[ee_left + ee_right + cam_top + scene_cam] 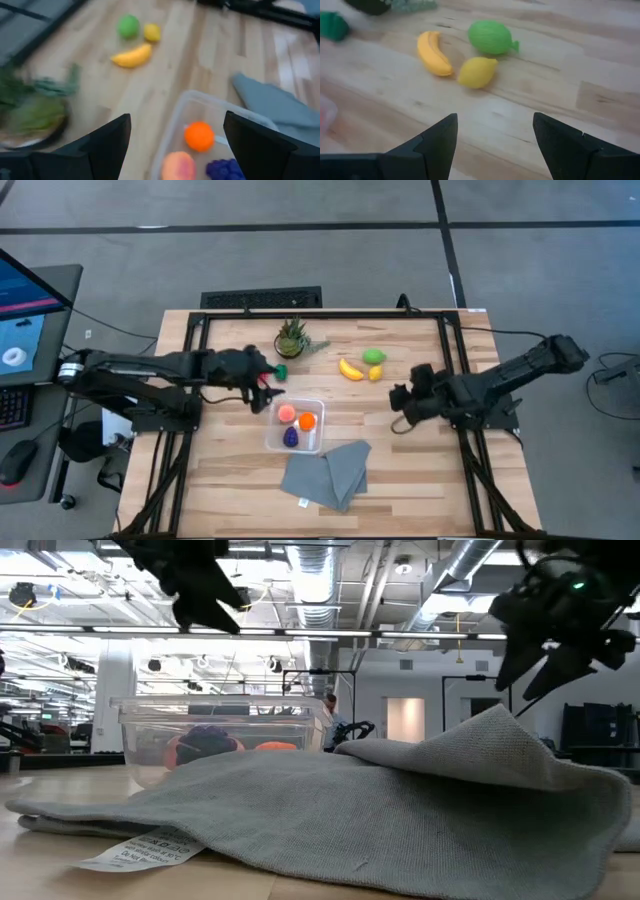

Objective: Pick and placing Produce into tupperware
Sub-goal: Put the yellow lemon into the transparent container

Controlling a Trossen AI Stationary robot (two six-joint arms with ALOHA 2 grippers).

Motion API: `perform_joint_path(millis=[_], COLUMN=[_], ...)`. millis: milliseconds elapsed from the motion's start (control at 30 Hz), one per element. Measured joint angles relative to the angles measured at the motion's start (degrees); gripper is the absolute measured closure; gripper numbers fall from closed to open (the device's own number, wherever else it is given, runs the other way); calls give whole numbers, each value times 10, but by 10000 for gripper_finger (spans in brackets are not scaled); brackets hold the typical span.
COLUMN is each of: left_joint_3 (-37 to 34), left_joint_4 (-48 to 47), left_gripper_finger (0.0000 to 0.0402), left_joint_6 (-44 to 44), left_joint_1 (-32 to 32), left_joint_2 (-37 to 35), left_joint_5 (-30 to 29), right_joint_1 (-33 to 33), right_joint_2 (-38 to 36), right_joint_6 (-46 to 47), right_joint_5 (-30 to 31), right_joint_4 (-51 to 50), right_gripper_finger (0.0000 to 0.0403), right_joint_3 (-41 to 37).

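Note:
The clear tupperware (318, 405) sits mid-table and holds a peach-pink piece (287, 413), an orange one (307, 421) and a purple one (291, 438). My left gripper (268, 392) hovers open and empty over the tupperware's far-left corner (177, 120). A dark green piece (281, 372) lies just beyond it on the table. A bit of red (262, 377) shows beside the fingers. The banana (350, 370), lemon (376, 374) and lime-green fruit (373, 356) lie on the table's far right half. My right gripper (398, 402) is open near them (495, 125), touching nothing.
A spiky potted plant (292, 338) stands at the far edge, beside the dark green piece. A folded grey cloth (325, 472) lies against the tupperware's near side and fills the low view's foreground (400, 810). Bare wood lies on the table's left and right near parts.

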Motion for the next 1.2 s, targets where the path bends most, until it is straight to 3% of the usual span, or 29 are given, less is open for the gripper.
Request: perform_joint_path(millis=[333,633,900,1200], left_joint_3=[0,0,0,0], left_joint_4=[-95,-193,-207,-233], left_gripper_finger=[95,95,95,95], left_joint_6=[17,31,31,28], left_joint_1=[62,104,127,128], left_joint_2=[-127,-223,-289,-317], left_joint_5=[-31,-35,-46,-48], right_joint_1=[-178,-261,-280,-302], right_joint_2=[11,101,185,206], right_joint_6=[-103,-113,-128,-119], right_joint_5=[-122,-227,-227,-216], right_joint_4=[196,253,211,172], right_gripper_finger=[121,121,121,121], right_joint_3=[0,20,88,120])
